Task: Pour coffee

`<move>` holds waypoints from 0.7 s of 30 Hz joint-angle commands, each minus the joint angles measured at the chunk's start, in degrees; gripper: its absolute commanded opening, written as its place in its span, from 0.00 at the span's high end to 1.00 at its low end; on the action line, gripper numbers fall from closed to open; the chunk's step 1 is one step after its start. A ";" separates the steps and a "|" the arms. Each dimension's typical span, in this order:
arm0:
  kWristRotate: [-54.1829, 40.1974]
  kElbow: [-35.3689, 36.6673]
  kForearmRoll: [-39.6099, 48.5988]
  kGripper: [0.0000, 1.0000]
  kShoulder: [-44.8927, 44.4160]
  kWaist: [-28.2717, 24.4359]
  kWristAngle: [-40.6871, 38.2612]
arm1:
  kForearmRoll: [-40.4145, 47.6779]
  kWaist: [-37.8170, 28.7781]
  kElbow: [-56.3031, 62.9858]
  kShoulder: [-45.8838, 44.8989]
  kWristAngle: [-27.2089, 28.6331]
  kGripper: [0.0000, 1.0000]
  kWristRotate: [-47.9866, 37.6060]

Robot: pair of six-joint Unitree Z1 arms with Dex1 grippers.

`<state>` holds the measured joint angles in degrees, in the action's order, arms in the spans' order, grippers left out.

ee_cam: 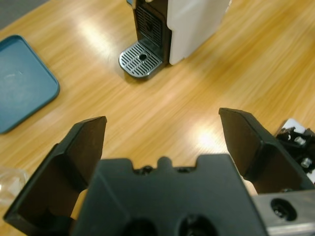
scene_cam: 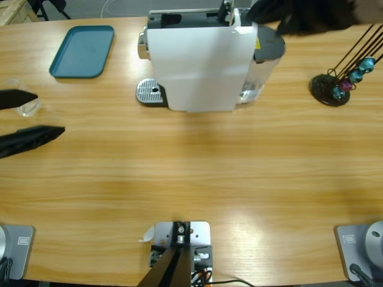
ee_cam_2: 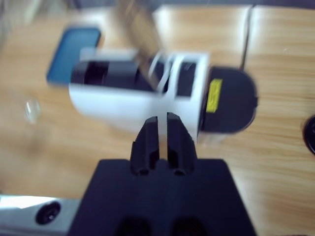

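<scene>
Far left, the left gripper (scene_cam: 31, 116) hangs well above the table, jaws spread wide, nothing between them. A clear cup (scene_cam: 27, 107) sits on the wood outside that gap, glimpsed at the bottom-left corner of the left wrist view too, untouched by either jaw as far as one can tell. Up behind it lies the teal tray (scene_cam: 82, 51), bare. Moving along to the middle, the white coffee machine (scene_cam: 200, 66) stands at the back of the table, its round drip grate (scene_cam: 149, 92) poking out on the left side with no cup on it. Over the machine's top the right gripper (ee_cam_2: 163, 140) hovers, jaws pinched nearly together on nothing. Far right, a capsule rack (scene_cam: 332, 86). So, by the looks of it, barely begun: cup to be grasped and set on the grate, and the brewing to come.
</scene>
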<state>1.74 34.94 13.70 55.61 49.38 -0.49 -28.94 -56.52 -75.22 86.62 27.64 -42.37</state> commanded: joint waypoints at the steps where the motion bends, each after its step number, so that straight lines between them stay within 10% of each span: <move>1: -0.39 1.88 7.93 0.00 -3.26 0.54 0.05 | 25.67 6.30 2.33 5.33 -0.11 1.00 -12.39; 21: -0.95 1.39 7.93 0.00 -2.81 -0.27 0.05 | 35.39 5.37 2.93 14.49 -14.68 1.00 -11.26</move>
<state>1.29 36.96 20.77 53.61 49.39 -0.49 3.04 -49.88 -73.65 93.53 18.59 -54.54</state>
